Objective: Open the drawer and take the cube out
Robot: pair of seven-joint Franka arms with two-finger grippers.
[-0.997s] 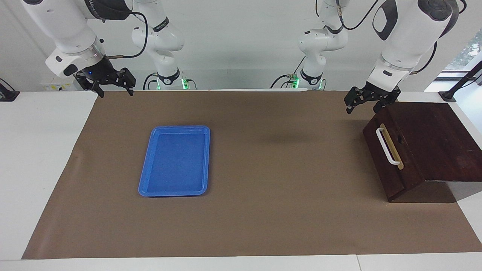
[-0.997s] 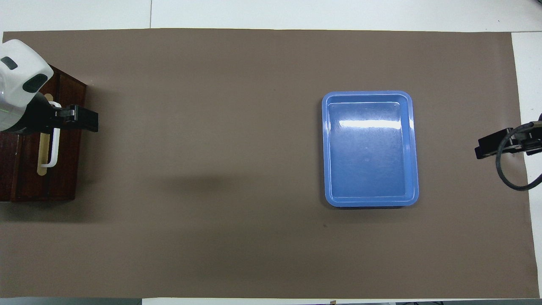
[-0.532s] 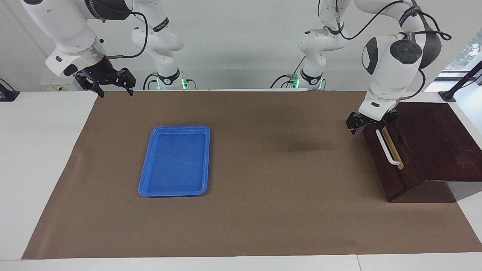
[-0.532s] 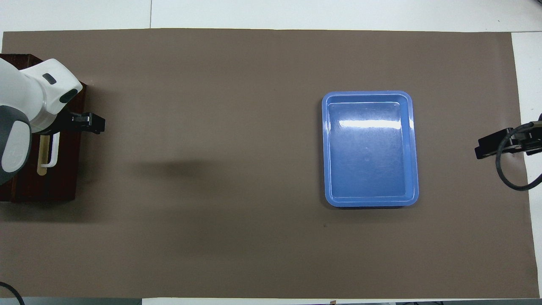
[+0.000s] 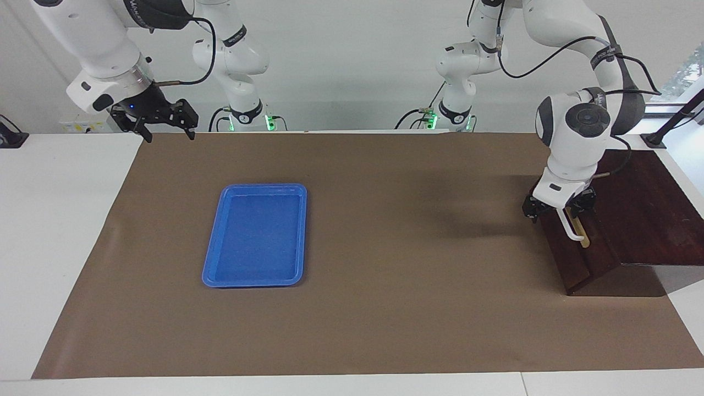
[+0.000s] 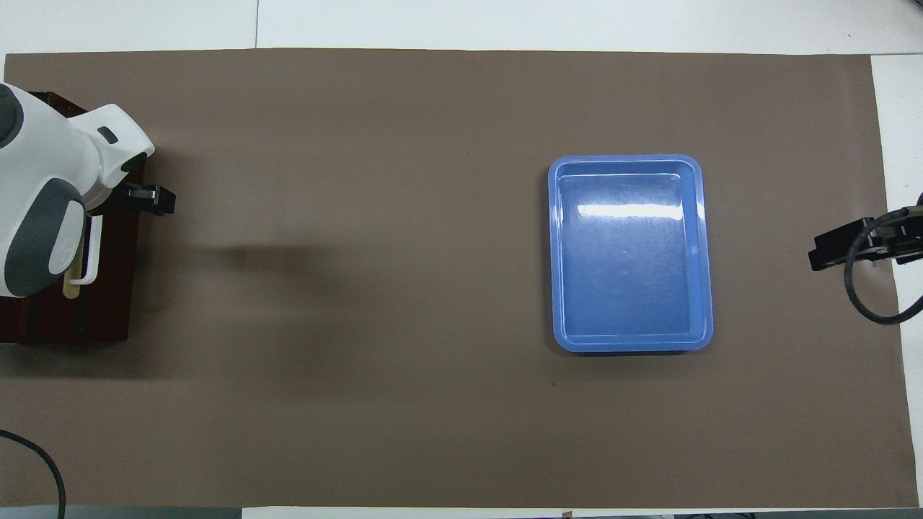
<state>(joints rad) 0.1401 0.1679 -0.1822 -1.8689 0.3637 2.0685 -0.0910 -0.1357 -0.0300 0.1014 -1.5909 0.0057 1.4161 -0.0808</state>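
Bright, even light from above — a soft dark shadow on the brown mat [image 5: 385,308], white shine on the blue tray [image 6: 629,210], everything sharp.

Blue tray on brown paper sheet

A shallow blue plastic tray [image 5: 256,236] [image 6: 631,252] lies flat on the brown paper sheet [image 5: 385,308] [image 6: 375,360] covering the white table [image 5: 49,220] [image 6: 505,21]; the tray sits toward the right arm's end of the sheet, its glossy floor bare.
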